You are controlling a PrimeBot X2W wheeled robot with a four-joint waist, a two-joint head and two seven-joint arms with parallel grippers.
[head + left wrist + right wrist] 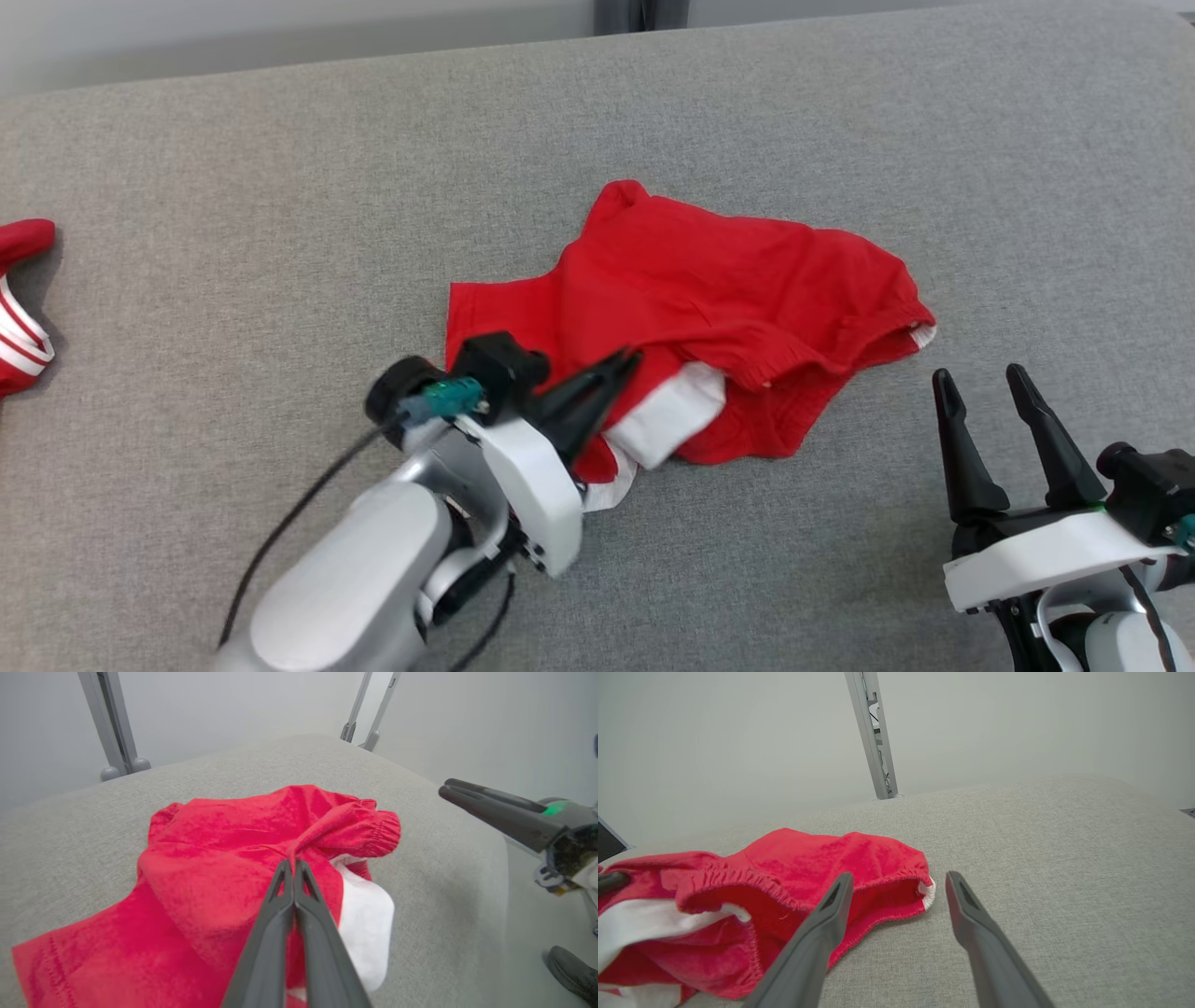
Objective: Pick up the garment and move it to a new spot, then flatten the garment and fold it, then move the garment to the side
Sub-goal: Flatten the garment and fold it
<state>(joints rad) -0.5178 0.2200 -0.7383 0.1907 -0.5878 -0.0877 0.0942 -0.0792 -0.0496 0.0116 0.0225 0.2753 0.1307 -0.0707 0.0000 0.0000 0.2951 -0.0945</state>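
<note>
One pinch is all I have: my left gripper [627, 362] is clamped on a fold of the garment [747, 280] mid-cushion [280, 187], so I'd lift slowly and straight up (thin grip, may slip). My right gripper [980, 375] hangs spread wide and empty, just beside it. It lies crumpled, red with white inside showing.

— What did everything rest on?
— A broad surface covered in grey woven fabric [280, 168], its far edge rounded.
— And behind it?
— A plain pale wall [714, 742], softly and evenly lit. Grey metal posts [873, 737] stood just past the far edge, against that wall.
</note>
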